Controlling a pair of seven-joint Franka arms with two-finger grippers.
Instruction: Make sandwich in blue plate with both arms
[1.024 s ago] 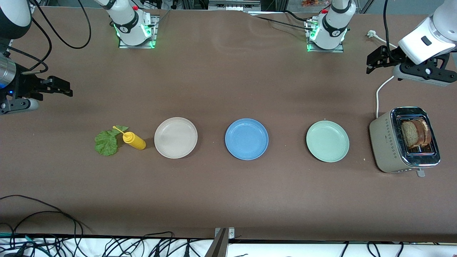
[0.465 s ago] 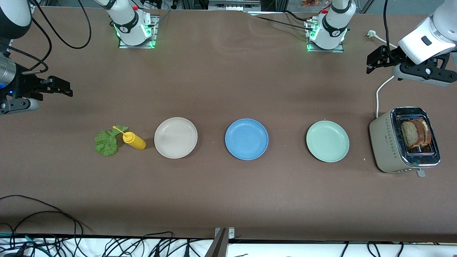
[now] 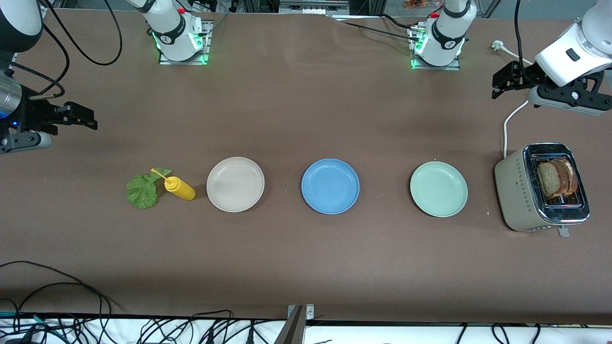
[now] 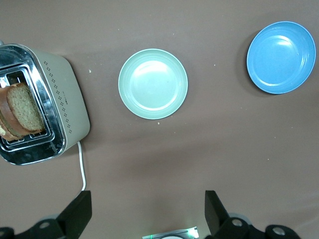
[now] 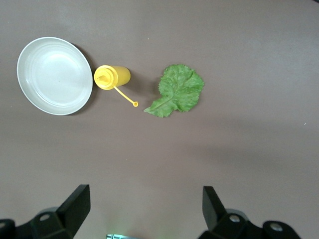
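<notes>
No legible text, labels, brand names or numbers on anything in view. The toaster [image 3: 540, 188] bears only a dotted diamond pattern on its side, no lettering. Small dark marks on the arm bases [image 3: 178, 36] are too small to read.

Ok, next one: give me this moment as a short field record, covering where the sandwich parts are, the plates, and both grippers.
bread: two slices standing in the toaster, at the left arm's end
lettuce leaf: flat on the table, beside the yellow bottle
blue plate: empty, between beige plate and pale green plate
left gripper: open, holding nothing, above the table near the toaster
right gripper: open, holding nothing, above the table at its own end
</notes>
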